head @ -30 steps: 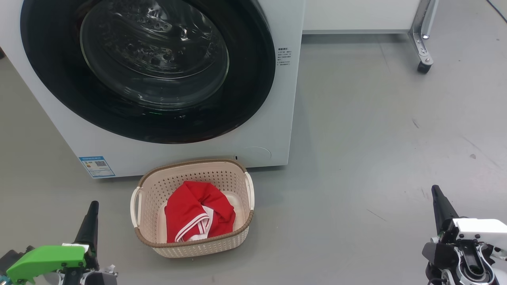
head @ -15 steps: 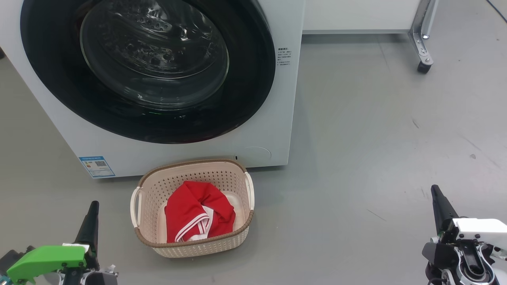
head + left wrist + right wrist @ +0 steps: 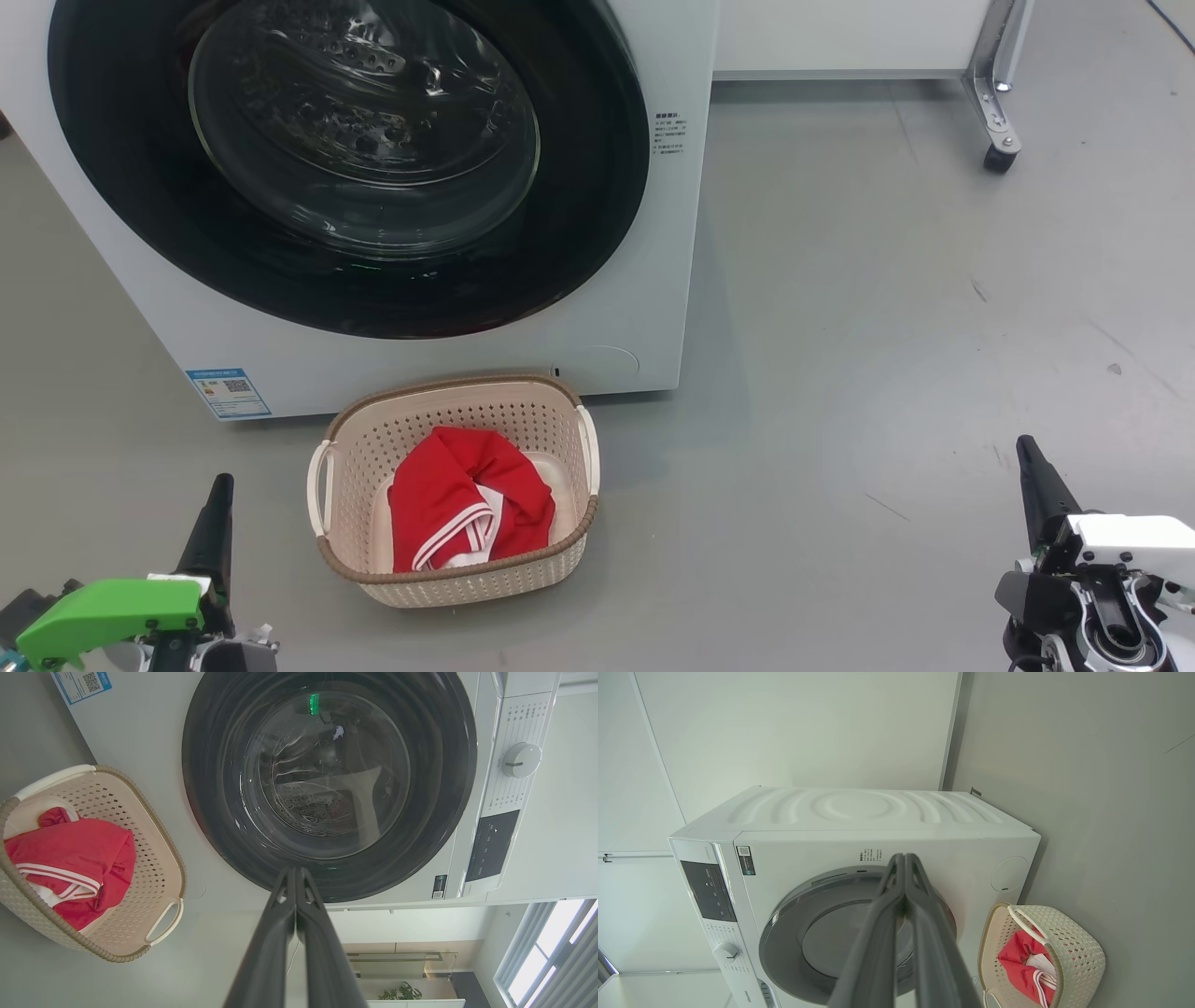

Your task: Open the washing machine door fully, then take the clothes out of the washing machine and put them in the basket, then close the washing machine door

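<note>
In the basket [image 3: 467,588], just before the washing machine [image 3: 644,308] — red clothes [image 3: 457,504], heaped. Closed, the washing machine door [image 3: 597,187]. Left pincer [image 3: 222,485] and right pincer [image 3: 1027,448] pressed together, empty, flanking the basket.

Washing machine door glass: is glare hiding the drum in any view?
Head view: pale reflections streak the washing machine door, drum readable behind. Left wrist view: sharp, green glint on glass. Right wrist view: door grey, washed out, partly behind the right gripper.
</note>
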Tool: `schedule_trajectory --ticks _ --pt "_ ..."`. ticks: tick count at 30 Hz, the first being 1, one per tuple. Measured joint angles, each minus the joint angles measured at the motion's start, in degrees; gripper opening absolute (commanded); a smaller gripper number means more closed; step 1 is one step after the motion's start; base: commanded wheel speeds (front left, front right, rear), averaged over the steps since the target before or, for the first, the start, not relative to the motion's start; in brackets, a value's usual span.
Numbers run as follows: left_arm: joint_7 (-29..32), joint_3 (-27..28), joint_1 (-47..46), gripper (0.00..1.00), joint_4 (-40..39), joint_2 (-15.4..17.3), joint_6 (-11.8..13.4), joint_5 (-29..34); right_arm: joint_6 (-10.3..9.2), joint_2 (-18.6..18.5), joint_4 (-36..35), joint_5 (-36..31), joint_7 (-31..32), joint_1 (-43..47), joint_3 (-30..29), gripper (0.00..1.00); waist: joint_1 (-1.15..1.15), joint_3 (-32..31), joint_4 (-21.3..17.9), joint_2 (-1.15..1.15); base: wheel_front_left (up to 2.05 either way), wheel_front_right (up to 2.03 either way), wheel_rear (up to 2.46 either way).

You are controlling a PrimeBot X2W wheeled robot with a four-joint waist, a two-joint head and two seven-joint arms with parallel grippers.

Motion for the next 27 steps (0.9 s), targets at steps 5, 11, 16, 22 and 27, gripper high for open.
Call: schedule_trajectory --ticks 5,11,16,22,27 --pt "0.0 0.0 0.0 0.00 0.0 0.0 0.0 0.0 0.00 0.0 0.0 0.0 0.0 0.0 0.0 0.00 0.00 0.0 0.0 0.00 0.00 0.00 0.00" --pt "0.0 0.0 0.0 0.00 0.0 0.0 0.0 0.0 0.00 0.0 0.0 0.0 0.0 0.0 -0.1 0.00 0.00 0.0 0.0 0.00 0.00 0.00 0.00" --pt "0.0 0.0 0.0 0.00 0.0 0.0 0.0 0.0 0.00 0.0 0.0 0.0 0.0 0.0 -0.1 0.00 0.00 0.0 0.0 0.00 0.00 0.00 0.00" --pt "0.0 0.0 0.0 0.00 0.0 0.0 0.0 0.0 0.00 0.0 0.0 0.0 0.0 0.0 -0.1 0.00 0.00 0.0 0.0 0.00 0.00 0.00 0.00" --pt "0.0 0.0 0.0 0.00 0.0 0.0 0.0 0.0 0.00 0.0 -0.1 0.0 0.0 0.0 -0.1 0.00 0.00 0.0 0.0 0.00 0.00 0.00 0.00"
